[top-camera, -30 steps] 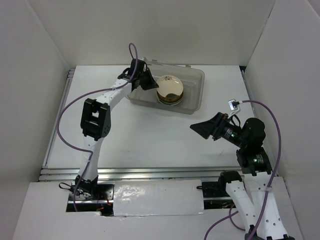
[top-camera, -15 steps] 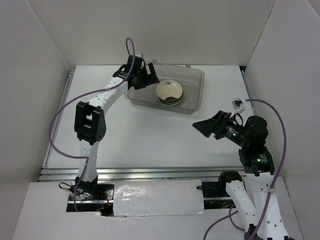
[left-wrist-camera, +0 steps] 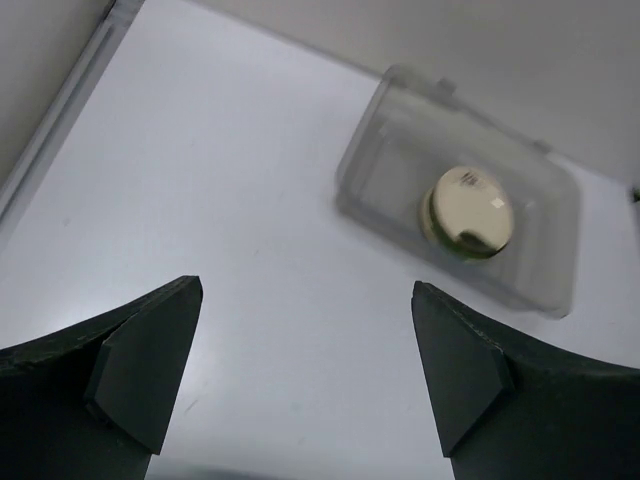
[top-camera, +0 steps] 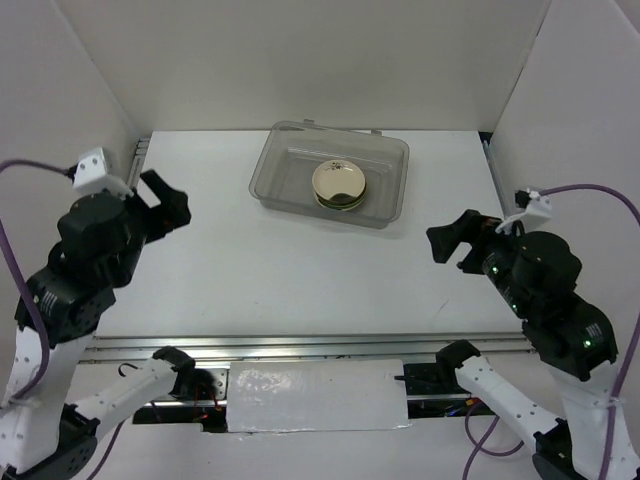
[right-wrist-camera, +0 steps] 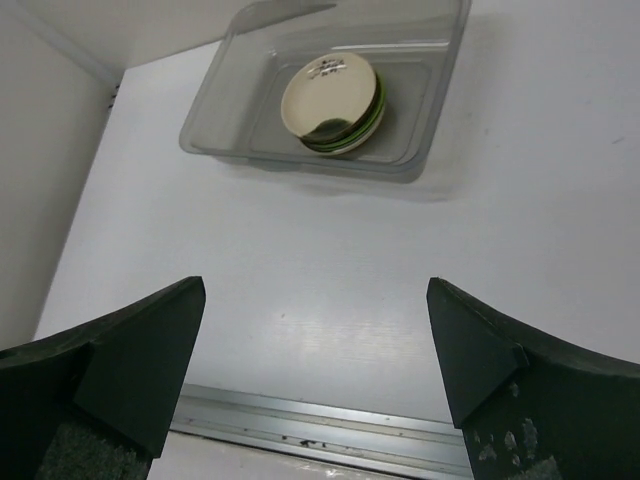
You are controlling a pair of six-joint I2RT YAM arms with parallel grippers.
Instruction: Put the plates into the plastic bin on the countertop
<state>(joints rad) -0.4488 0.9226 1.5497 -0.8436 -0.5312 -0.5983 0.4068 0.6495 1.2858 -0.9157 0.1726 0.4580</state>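
A stack of plates (top-camera: 339, 185) sits inside the clear plastic bin (top-camera: 385, 150) at the back of the white countertop (top-camera: 300, 270); the top plate is cream with a dark brown mark, and a green rim shows below it. The same stack of plates (left-wrist-camera: 468, 211) (right-wrist-camera: 332, 103) appears in both wrist views, inside the plastic bin (left-wrist-camera: 375, 160) (right-wrist-camera: 440, 80). My left gripper (top-camera: 166, 203) is raised at the left, well away from the bin, open and empty. My right gripper (top-camera: 455, 240) hangs raised at the right, also open and empty. Between the left gripper's (left-wrist-camera: 305, 370) and the right gripper's (right-wrist-camera: 315, 370) fingers only bare countertop shows.
White walls (top-camera: 80, 90) close the countertop on the left, back and right. A metal rail (top-camera: 300, 345) runs along its front edge, also seen as the rail (right-wrist-camera: 320, 425) in the right wrist view.
My left gripper let go of the top plate in the bin, opened, and the arm drew back and up to the left. The right arm also pulled back and rose.
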